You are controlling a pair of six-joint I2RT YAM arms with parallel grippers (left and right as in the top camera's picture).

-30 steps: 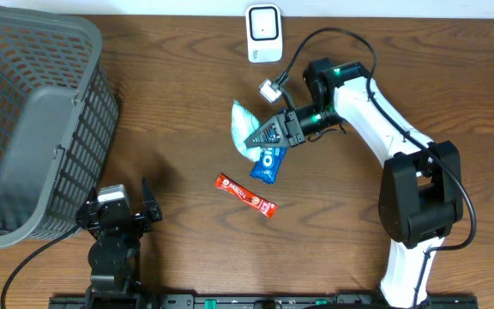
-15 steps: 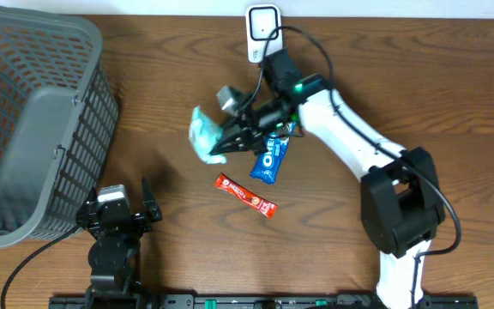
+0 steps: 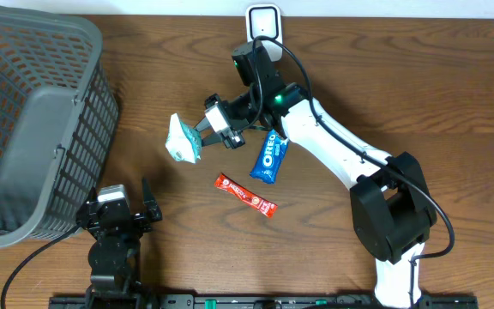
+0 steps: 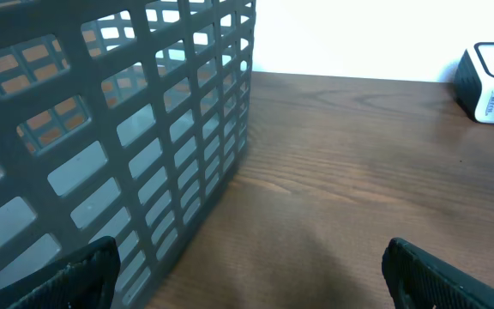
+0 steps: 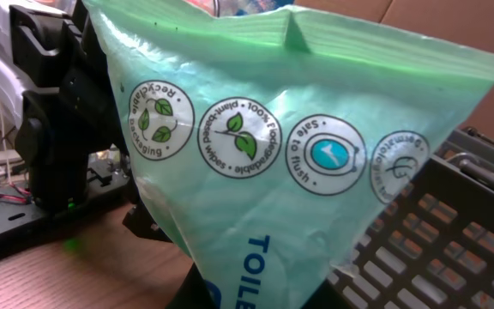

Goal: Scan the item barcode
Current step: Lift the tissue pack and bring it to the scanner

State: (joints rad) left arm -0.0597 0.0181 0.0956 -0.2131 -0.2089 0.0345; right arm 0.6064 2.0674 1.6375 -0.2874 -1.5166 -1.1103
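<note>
Wipes are in the grip of the right gripper (image 3: 199, 133): its jaws are nearly closed on one edge of the pack of toilet wipes (image 3: 180, 139), a pale green soft pack, and they hold it above the wooden table (image 3: 418, 77), to the left of the blue Oreo packet (image 3: 269, 156). In the right wrist view the pack fills almost the whole picture, and its film shows four round printed signs, among them "100% plant-based wipes" and "Safe to flush", with the blue letters "TOILE" lower down. No barcode can be made out on the side that is visible. The white barcode scanner (image 3: 263, 21) stands beyond the Oreo packet, at the far edge of the table, and part of the right arm passes in front of it. The pack of toilet wipes is well apart from the scanner. A red snack bar (image 3: 246, 195) lies flat near the Oreo packet, on its near left side, and does not touch it. The grey plastic basket (image 3: 33, 86) stands far to the left of the Oreo packet. The left gripper (image 3: 117, 204) is held still above the table on the near left side of the Oreo packet, beside the basket, with its jaws spread wide and nothing between them.
</note>
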